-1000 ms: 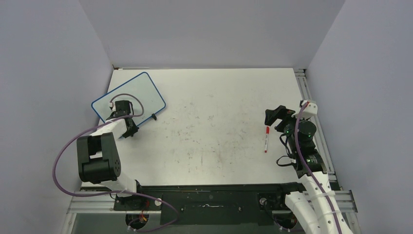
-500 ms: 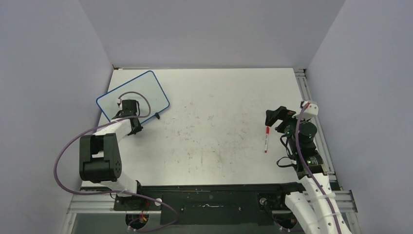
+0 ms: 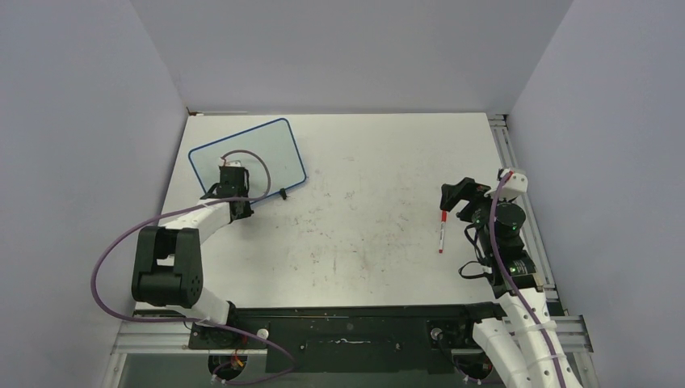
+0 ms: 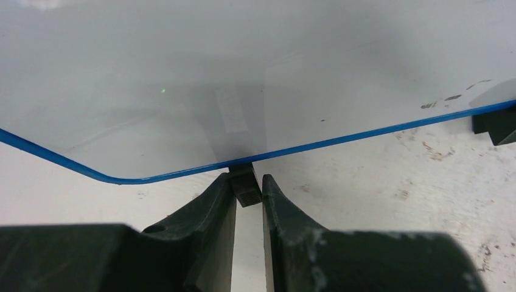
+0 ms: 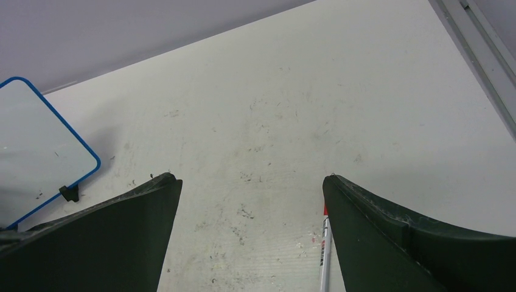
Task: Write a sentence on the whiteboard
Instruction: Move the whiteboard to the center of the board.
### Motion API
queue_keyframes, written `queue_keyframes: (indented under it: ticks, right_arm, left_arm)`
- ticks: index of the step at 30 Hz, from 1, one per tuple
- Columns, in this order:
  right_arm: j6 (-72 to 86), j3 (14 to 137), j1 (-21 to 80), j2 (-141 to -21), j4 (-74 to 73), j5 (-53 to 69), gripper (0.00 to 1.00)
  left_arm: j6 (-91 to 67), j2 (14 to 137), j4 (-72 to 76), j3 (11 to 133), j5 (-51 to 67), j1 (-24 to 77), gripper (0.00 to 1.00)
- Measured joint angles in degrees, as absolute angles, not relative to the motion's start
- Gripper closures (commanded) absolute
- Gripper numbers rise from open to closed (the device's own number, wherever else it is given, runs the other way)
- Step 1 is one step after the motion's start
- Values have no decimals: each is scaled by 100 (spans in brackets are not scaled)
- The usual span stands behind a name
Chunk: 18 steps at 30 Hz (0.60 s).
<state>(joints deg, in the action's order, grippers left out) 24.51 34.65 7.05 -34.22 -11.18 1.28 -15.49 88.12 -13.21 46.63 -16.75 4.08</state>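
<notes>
Shifted rightward since earlier, the whiteboard (image 3: 246,153) is seen from above at far left. Left wrist: the left gripper (image 4: 248,182) is clamped on its black foot (image 4: 244,191); light, stiff and slippery, it is judged best held there. Right wrist: the right gripper (image 5: 251,182) is spread wide, empty, near the pen (image 5: 324,250).

Top view looks steeply down from high over the table's (image 3: 363,162) near edge, with the whiteboard (image 3: 242,139) at the far left. Left wrist view sits low and very close to the whiteboard (image 4: 243,73), facing across its blue edge. Right wrist view, well apart from the whiteboard (image 5: 30,140), looks low across the table toward it. All three views share that board.
</notes>
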Motion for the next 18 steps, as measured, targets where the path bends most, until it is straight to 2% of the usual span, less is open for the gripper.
queue_keyframes:
  ticks: [18]
  right_arm:
    - [2447,3369,705,-3422,-1129,126,10]
  left_arm:
    - [-1223,8831,-1306,4652,-781,982,100]
